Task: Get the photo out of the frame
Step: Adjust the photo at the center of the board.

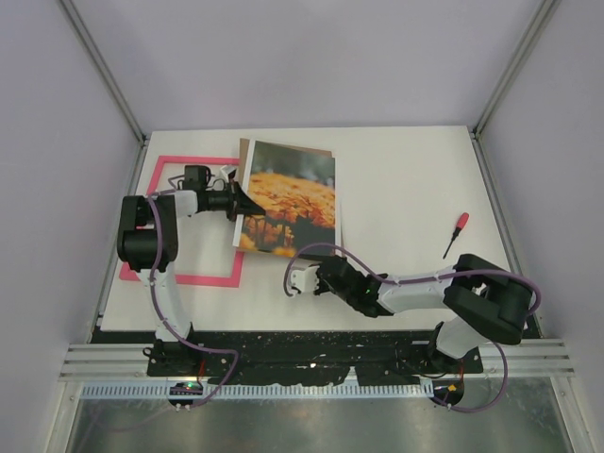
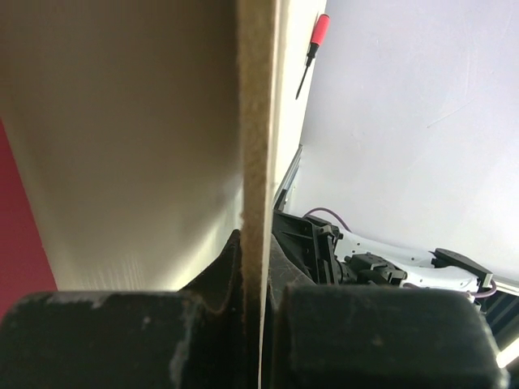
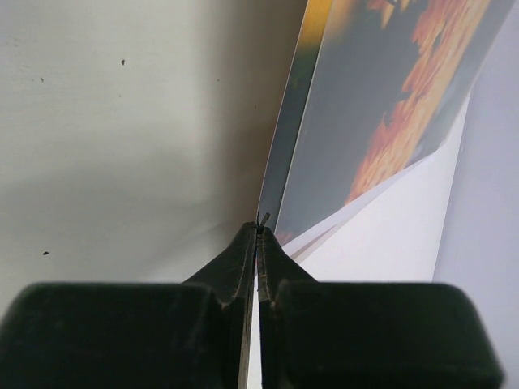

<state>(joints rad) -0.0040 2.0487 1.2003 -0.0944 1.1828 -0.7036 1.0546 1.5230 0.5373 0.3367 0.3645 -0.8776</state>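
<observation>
The photo [image 1: 288,198] of orange flowers lies on a brown backing board [image 1: 244,148] that peeks out along its far edge. My left gripper [image 1: 245,202] is shut on their left edge. In the left wrist view the board [image 2: 258,121] and the thin white photo edge [image 2: 276,121] stand edge-on between the jaws of that gripper [image 2: 261,247]. The pink frame [image 1: 179,278] lies flat on the table to the left, under the left arm, with nothing inside it. My right gripper [image 3: 259,231] is shut, its tips pinching the near edge of the photo [image 3: 397,97].
A red-handled screwdriver [image 1: 457,232] lies on the white table [image 1: 406,179] to the right, also seen in the left wrist view as the screwdriver [image 2: 312,50]. Grey walls and metal posts close in the table on three sides.
</observation>
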